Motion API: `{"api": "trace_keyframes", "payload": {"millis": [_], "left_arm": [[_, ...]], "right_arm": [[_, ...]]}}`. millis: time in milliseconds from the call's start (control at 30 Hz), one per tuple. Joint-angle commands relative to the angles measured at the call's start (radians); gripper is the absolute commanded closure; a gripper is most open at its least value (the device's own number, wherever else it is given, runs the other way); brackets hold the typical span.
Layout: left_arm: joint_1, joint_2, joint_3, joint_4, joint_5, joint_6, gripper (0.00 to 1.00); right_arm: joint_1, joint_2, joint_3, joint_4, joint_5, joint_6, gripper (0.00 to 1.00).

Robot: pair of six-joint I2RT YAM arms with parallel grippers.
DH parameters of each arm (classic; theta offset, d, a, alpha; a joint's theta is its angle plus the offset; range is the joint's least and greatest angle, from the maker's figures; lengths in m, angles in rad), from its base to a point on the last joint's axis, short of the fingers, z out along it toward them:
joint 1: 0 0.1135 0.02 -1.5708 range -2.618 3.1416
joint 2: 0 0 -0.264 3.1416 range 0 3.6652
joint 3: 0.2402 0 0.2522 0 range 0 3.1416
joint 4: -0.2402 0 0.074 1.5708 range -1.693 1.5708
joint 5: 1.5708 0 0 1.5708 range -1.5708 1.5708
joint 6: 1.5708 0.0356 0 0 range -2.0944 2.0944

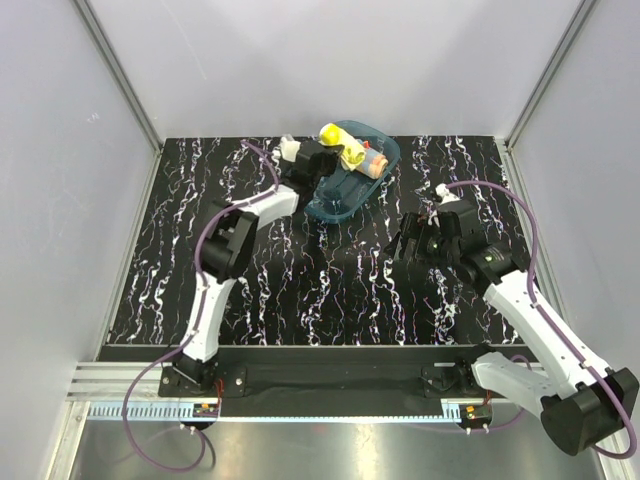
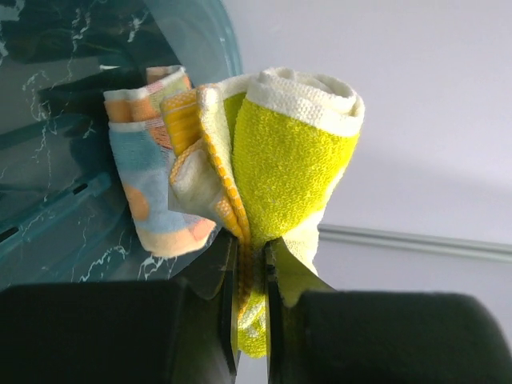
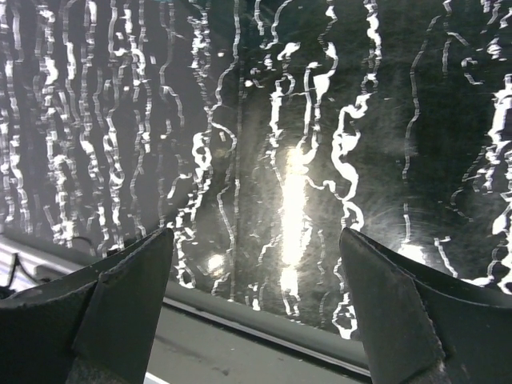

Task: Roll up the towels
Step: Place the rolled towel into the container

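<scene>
Arm bases: bolted side by side on a rail at the near edge of the surface point(image 1: 300, 280), which is black with white marbled veins.
Right hand point(image 3: 256, 240): nearest of the two, high over bare surface to the right of centre. Its dark fingers point(image 3: 128, 296) are spread wide apart and nothing lies between them.
Right wrist view: only the veined surface, a bright glare on it, and a pale edge strip beneath the fingertips.
Left arm: stretched out far and to the right, reaching the back of the surface.
Left hand point(image 2: 252, 244): almost closed, its jaws pinching one end of the yellow towel point(image 2: 292, 152) between them.
Tub point(image 1: 335, 198): teal, see-through plastic, oval. It stands at the far middle of the surface with its long side slanting from near left to far right.
In the tub: the dotted towel point(image 2: 148, 188), light blue and yellow with orange dots, lies bunched into a loose roll in the far half.
Yellow towel: rolled into a thick coil with a pale cream edge at one end. It is held roughly level at the tub's far left rim and touches the dotted towel. Whether it rests on the rim cannot be told.
Walls point(image 1: 300, 60): plain pale panels with metal corner posts behind and on both sides.
</scene>
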Motion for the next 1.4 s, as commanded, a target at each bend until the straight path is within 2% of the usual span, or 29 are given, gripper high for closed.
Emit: {"api": "trace_keyframes", "payload": {"millis": [0,100,267,567,667,700,800,900,933,1000,1067,1133,1167,1367], "left_arm": [[-0.016,0.103,0.113,-0.026,-0.077,-0.098,1.0],[-0.024,0.175,0.201,-0.073,-0.085,-0.154,1.0],[-0.035,0.231,0.293,-0.145,-0.135,-0.146,1.0],[-0.061,0.275,0.292,-0.173,-0.134,-0.229,1.0],[-0.064,0.281,0.295,-0.194,-0.128,-0.241,0.89],[-0.064,0.28,0.296,-0.204,-0.126,-0.241,0.8],[-0.062,0.271,0.293,-0.237,-0.118,-0.243,0.68],[-0.059,0.266,0.284,-0.248,-0.085,-0.255,0.49],[-0.059,0.26,0.28,-0.254,-0.078,-0.258,0.4],[-0.059,0.248,0.263,-0.251,-0.074,-0.252,0.37],[-0.058,0.226,0.241,-0.267,-0.074,-0.249,0.29],[-0.055,0.199,0.223,-0.3,-0.069,-0.246,0.27],[-0.053,0.189,0.217,-0.312,-0.068,-0.241,0.2],[-0.041,0.105,0.151,-0.377,-0.062,-0.218,0.16]], "right_arm": [[-0.013,0.006,0.04,-0.009,0.03,-0.047,0.08],[-0.02,0.006,0.042,-0.017,0.035,-0.064,0.07],[-0.039,-0.001,0.045,-0.044,0.059,-0.096,0.04],[-0.045,0.022,0.051,-0.03,0.042,-0.099,0.03],[-0.046,0.025,0.05,-0.027,0.036,-0.099,0.02],[-0.048,0.023,0.05,-0.026,0.036,-0.102,0.02],[-0.049,0.028,0.051,-0.027,0.041,-0.102,0.02],[-0.051,0.029,0.056,-0.026,0.039,-0.101,0.02],[-0.051,0.031,0.059,-0.027,0.038,-0.102,0.02],[-0.051,0.032,0.068,-0.03,0.038,-0.101,0.02],[-0.052,0.032,0.071,-0.033,0.041,-0.101,0.02],[-0.052,0.032,0.071,-0.033,0.041,-0.099,0.02],[-0.054,0.031,0.071,-0.035,0.044,-0.099,0.02],[-0.054,0.031,0.091,-0.043,0.039,-0.09,0.02]]}}
